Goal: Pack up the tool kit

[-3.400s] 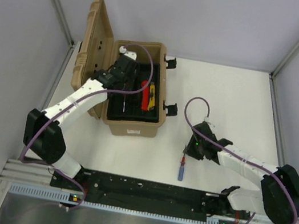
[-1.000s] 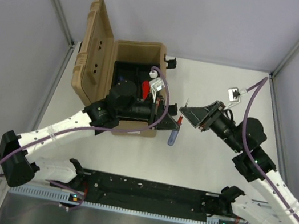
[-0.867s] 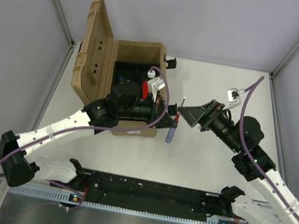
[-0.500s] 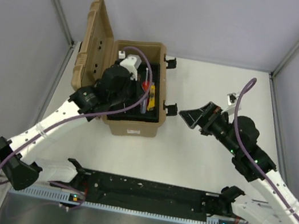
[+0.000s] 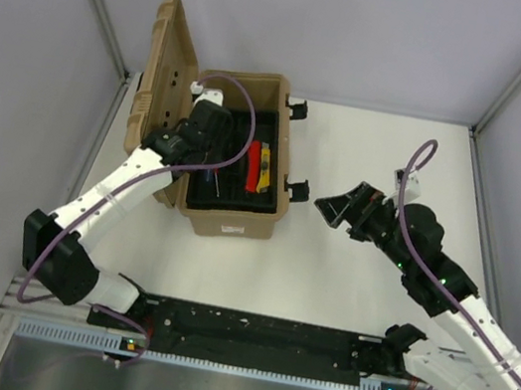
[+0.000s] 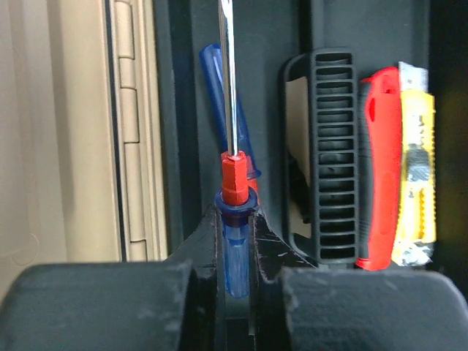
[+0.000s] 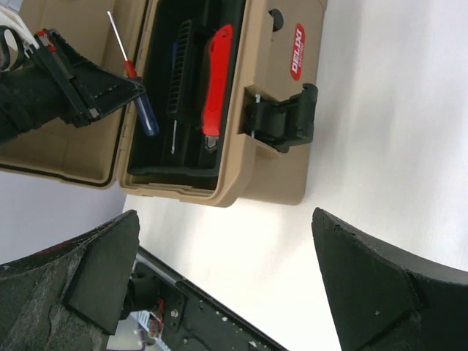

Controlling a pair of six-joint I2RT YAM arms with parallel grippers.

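The tan ribbed toolbox (image 5: 235, 223) stands open at the table's left, its lid (image 5: 165, 77) raised. My left gripper (image 5: 208, 161) hovers over the left side of its black tray, shut on a blue-handled screwdriver (image 6: 235, 248) with a red collar, whose shaft points toward the box's back. Below it in the tray lies another blue handle (image 6: 216, 80). To the right lie the tray's ribbed black divider, the red knife (image 6: 380, 168) and the yellow knife (image 6: 418, 168). My right gripper (image 5: 336, 206) hangs open and empty right of the box (image 7: 270, 95).
Two black latches (image 5: 294, 189) (image 5: 299, 110) stick out from the box's right side, the nearer one close to my right fingers. A black rail (image 5: 257, 331) runs along the near edge. Grey walls close in the white table (image 5: 396, 169) on three sides.
My left arm has carried the screwdriver from beside the box's right wall to over its left compartment. My right gripper let go, opened wide and drew slightly back.
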